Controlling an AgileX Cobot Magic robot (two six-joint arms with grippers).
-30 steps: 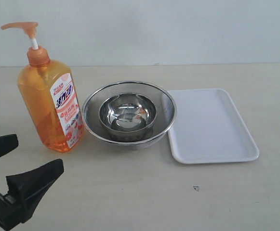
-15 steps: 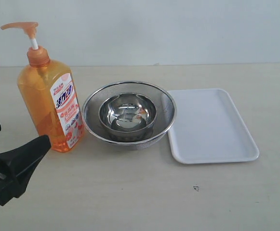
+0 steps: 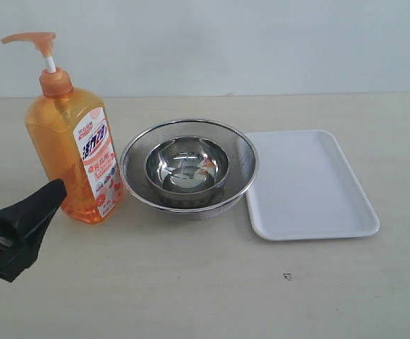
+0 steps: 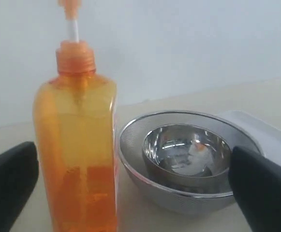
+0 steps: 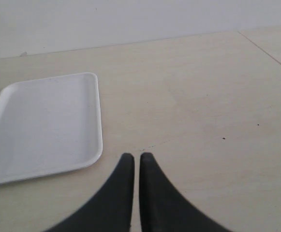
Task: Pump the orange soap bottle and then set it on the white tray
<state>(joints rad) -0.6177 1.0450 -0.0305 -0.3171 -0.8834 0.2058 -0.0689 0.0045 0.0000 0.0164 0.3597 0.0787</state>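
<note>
at left edge of table (image 3: 190, 296), left gripper (image 4: 133, 188) low, jaws spread wide, facing the orange soap bottle (image 3: 74, 152) standing upright there; further left than a second ago. right gripper (image 5: 132, 157) pressed together near the white tray (image 3: 310, 183).

Fig. | orange soap bottle (image 3: 74, 159): translucent glossy plastic, paper-like label | inner bowl (image 3: 164, 164): mirror-polished metal | outer bowl (image 3: 135, 169): fine metal mesh, bright rim | white tray (image 3: 310, 183): smooth plastic, faint sheen | surface (image 3: 190, 289): pale, matt, wood-like | my left claw (image 3: 20, 175): matt black plastic
</note>
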